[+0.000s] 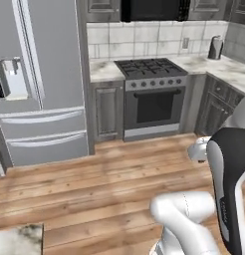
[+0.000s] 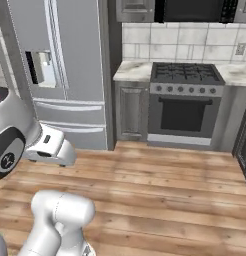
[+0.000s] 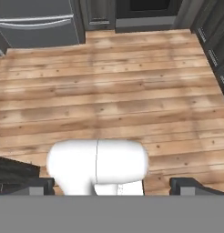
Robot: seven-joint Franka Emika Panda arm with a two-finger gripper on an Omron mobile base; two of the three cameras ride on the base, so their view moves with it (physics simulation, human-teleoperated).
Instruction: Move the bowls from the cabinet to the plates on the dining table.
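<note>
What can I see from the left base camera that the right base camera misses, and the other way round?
Left base view alone: a kettle on the far right counter, the corner base cabinets beneath it, and a marble slab corner at the lower left.

Right base view alone: little is new.

Both: the steel fridge with its dispenser, the stove with its oven door, the narrow cabinet between them, the tiled backsplash, and the wooden floor.
</note>
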